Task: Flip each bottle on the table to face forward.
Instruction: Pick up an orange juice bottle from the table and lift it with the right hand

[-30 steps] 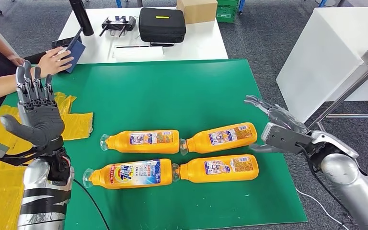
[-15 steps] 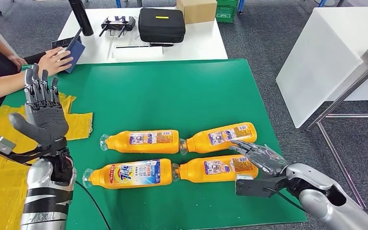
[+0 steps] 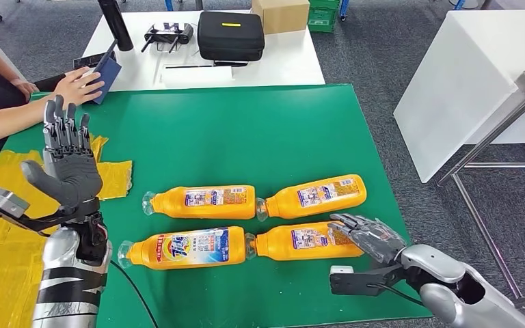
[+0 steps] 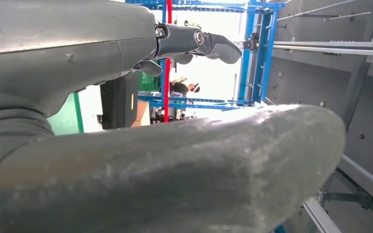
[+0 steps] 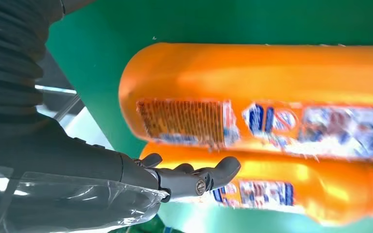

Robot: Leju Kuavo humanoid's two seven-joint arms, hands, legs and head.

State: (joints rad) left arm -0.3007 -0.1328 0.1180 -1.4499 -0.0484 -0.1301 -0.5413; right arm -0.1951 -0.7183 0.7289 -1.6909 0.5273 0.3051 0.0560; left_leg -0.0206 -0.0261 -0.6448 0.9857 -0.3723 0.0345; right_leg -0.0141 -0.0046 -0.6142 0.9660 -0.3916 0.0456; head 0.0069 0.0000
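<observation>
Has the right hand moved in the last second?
Yes. The right hand came from beside the far right bottle down onto the near right bottle.

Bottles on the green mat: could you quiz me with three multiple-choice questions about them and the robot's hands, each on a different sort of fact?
1. How many orange bottles lie on the green mat?
A two B four C six
2. Where is the right hand?
A on the black case B on the cardboard box C at the near right bottle
3. The left hand is:
A raised, fingers apart, holding nothing B gripping a bottle C pressed flat on the mat

Answers: 1 B, two rows of two. 2 C, its fingers reach that bottle's base end. 3 A, fingers up beside the mat.
</observation>
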